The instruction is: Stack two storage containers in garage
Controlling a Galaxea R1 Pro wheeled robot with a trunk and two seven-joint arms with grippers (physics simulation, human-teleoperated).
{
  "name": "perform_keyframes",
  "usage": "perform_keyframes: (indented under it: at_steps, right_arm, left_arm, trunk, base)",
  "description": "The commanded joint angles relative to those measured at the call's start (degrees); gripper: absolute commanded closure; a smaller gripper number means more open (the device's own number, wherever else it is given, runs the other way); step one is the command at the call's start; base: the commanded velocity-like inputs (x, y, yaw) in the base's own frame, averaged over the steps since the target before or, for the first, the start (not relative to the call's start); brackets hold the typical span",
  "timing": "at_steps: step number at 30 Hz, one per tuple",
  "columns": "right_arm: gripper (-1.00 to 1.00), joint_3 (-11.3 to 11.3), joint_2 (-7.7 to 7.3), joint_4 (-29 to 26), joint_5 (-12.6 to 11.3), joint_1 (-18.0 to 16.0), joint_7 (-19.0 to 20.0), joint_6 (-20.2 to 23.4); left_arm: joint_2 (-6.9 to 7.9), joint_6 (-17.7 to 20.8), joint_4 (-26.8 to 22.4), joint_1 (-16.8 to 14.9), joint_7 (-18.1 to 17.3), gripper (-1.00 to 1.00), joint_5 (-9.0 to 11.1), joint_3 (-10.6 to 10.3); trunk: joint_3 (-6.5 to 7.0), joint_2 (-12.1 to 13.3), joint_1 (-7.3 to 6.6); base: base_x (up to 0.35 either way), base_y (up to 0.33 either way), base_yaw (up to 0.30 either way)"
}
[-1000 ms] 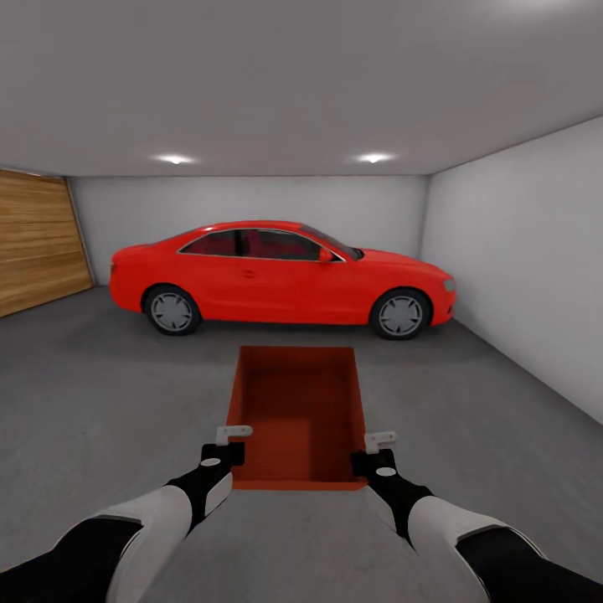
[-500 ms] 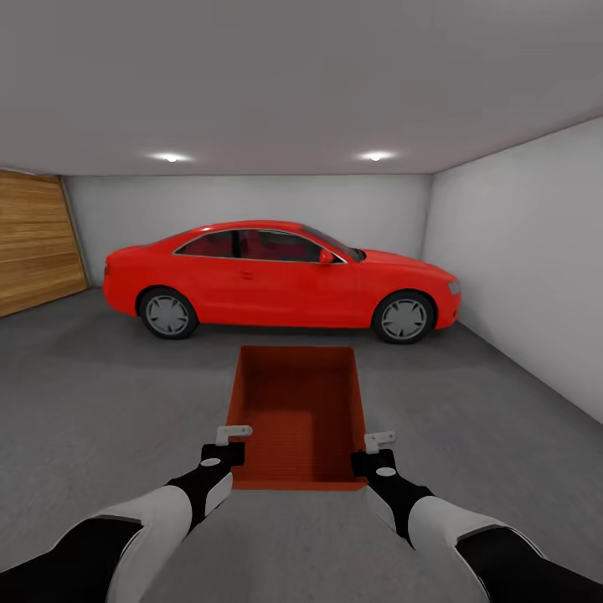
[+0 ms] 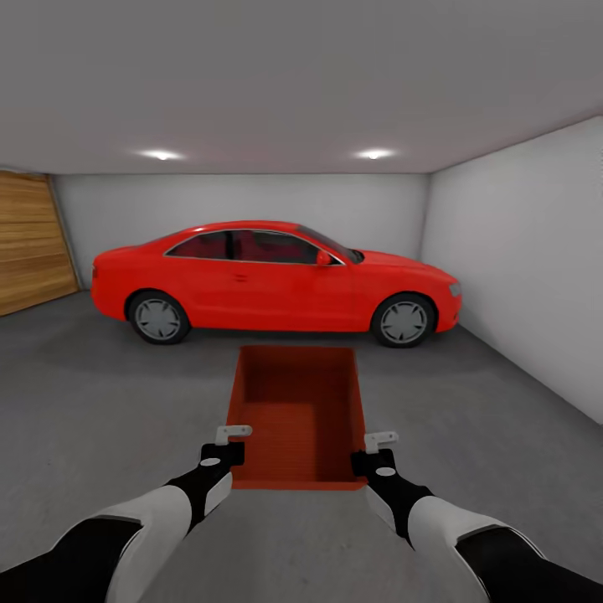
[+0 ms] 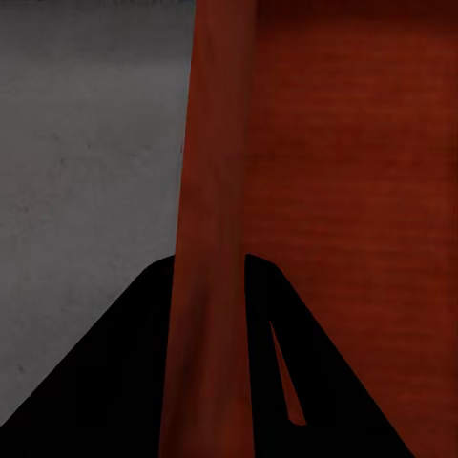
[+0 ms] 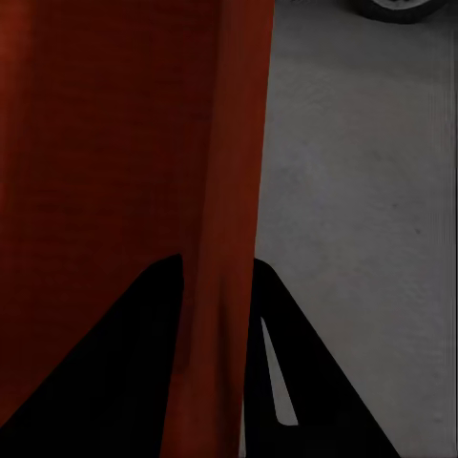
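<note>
Orange-red storage container (image 3: 295,414) held above garage floor (image 3: 109,402), in front of red car (image 3: 276,280). Left claw (image 3: 231,437) clamped on left wall, right claw (image 3: 377,441) clamped on right wall.

Both arms forward, fingers (image 3: 234,433) clamped.

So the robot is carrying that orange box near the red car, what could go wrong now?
The storage container is held only by thin side walls, one pinched by the left gripper, one by the right gripper. If either slips, it could tilt or drop onto the floor. The red car is parked right ahead, so rolling on could bump it.
</note>
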Motion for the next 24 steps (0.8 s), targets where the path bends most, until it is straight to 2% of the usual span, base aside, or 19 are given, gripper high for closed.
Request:
perform_keyframes:
  at_steps: [1, 24]
  right_arm:
    - [1.0, -0.1, 0.21, 0.35, -1.43, -0.04, -0.4, -0.33]
    - [1.0, -0.1, 0.24, 0.41, -1.46, -0.04, -0.4, -0.34]
  left_arm:
    - [-0.16, -1.25, -0.69, -0.08, 1.25, 1.0, 0.11, 1.47]
    - [-0.14, -1.25, -0.61, -0.08, 1.25, 1.0, 0.11, 1.5]
  trunk:
    - [-0.08, -0.07, 0.05]
    - [-0.08, -0.07, 0.05]
  base:
    - [0.321, 0.0, -0.214]
    - [0.321, 0.0, -0.283]
